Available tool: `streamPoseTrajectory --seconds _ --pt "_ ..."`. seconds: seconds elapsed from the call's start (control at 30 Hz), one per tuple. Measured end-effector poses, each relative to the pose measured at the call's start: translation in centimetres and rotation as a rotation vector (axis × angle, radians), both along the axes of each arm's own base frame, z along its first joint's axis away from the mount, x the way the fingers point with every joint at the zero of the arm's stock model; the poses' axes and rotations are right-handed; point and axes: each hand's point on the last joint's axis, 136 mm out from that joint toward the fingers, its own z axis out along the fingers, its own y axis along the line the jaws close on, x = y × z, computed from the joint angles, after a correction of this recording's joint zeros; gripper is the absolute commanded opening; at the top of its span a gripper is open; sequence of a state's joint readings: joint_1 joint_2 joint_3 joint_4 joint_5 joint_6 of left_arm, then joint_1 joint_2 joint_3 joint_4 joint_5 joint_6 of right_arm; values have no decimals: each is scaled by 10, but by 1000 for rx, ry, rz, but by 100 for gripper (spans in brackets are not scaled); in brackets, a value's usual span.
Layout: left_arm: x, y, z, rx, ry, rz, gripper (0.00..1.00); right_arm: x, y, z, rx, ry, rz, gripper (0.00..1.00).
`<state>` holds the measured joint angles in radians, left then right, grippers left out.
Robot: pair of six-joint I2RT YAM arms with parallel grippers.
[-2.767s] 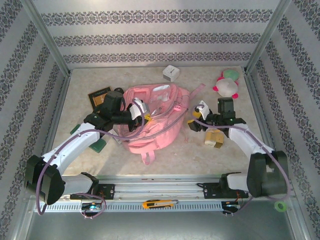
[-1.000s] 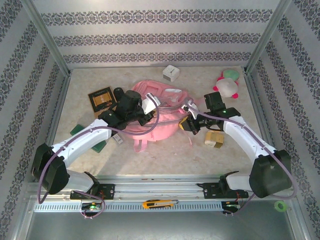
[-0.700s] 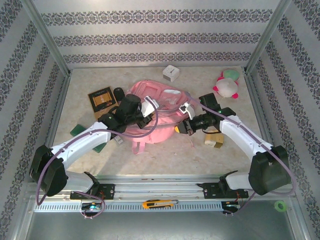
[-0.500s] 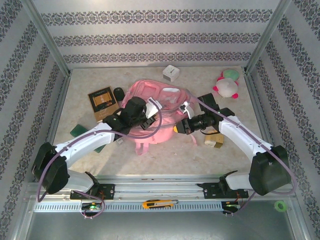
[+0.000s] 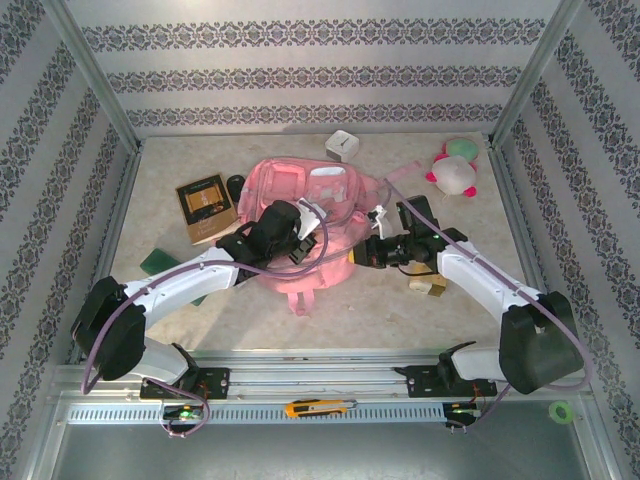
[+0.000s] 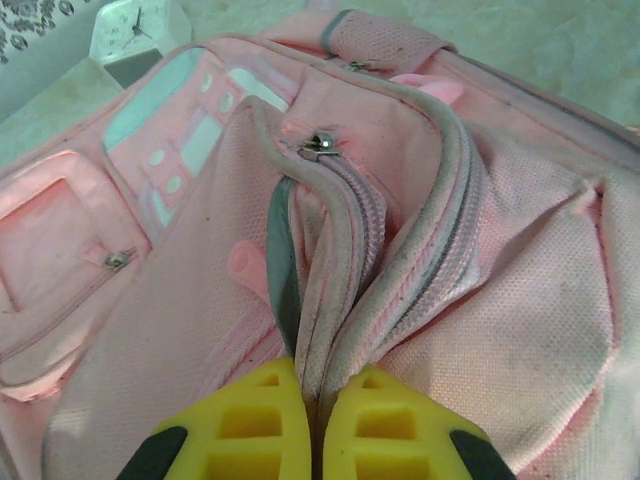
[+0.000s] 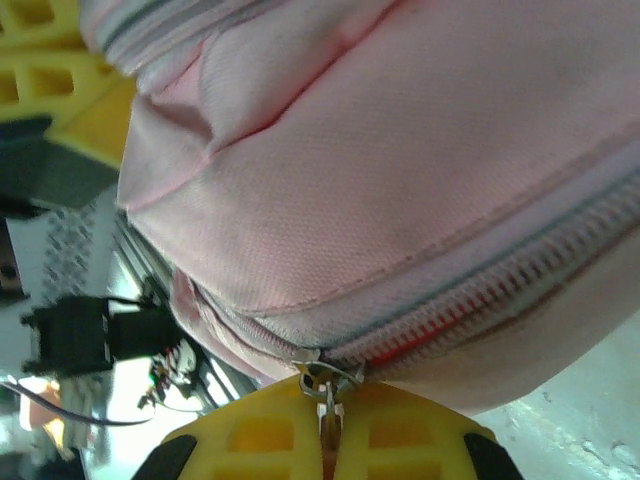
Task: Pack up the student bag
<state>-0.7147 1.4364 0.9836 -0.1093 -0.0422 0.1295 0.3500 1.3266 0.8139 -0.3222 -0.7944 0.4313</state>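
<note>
The student bag (image 5: 300,200), a large pink backpack with pale trim, lies in the middle of the table. My left gripper (image 5: 318,228) is over the bag's near side. In the left wrist view the left gripper (image 6: 315,400) is shut on a raised fold of the bag's zipper edge (image 6: 330,260), and a metal slider (image 6: 318,147) sits further along that zipper. My right gripper (image 5: 356,257) is at the bag's right near corner. In the right wrist view the right gripper (image 7: 327,420) is shut on a metal zipper pull (image 7: 325,383) under the pink fabric (image 7: 400,150).
A white clock (image 5: 342,146) stands behind the bag, with a pink-and-white plush toy (image 5: 455,172) at the back right. A brown book (image 5: 205,203) and a green item (image 5: 160,262) lie to the left. A tan object (image 5: 430,285) lies under the right arm.
Both grippers have shifted toward the near centre, the left staying shut and the right closing on the zipper pull. The bag, bunched up a second ago, now lies spread out and flatter.
</note>
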Motion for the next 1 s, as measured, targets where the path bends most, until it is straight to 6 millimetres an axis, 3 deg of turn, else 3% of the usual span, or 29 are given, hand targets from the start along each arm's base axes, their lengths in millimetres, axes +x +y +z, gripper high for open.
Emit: streamPoseTrajectory --seconds 0.13,0.37,0.63,1.0 --pt "1 2 0 -38 24 46 0 1 9 3 26 11 -24 0" --pt "9 -4 -3 -124 86 161 0 5 7 7 23 55 -135 0" --pt "24 -16 -3 -194 156 269 0 -11 33 16 17 35 -150 0" --pt "18 -30 -10 -276 199 233 0 -5 7 -7 5 63 -238 1"
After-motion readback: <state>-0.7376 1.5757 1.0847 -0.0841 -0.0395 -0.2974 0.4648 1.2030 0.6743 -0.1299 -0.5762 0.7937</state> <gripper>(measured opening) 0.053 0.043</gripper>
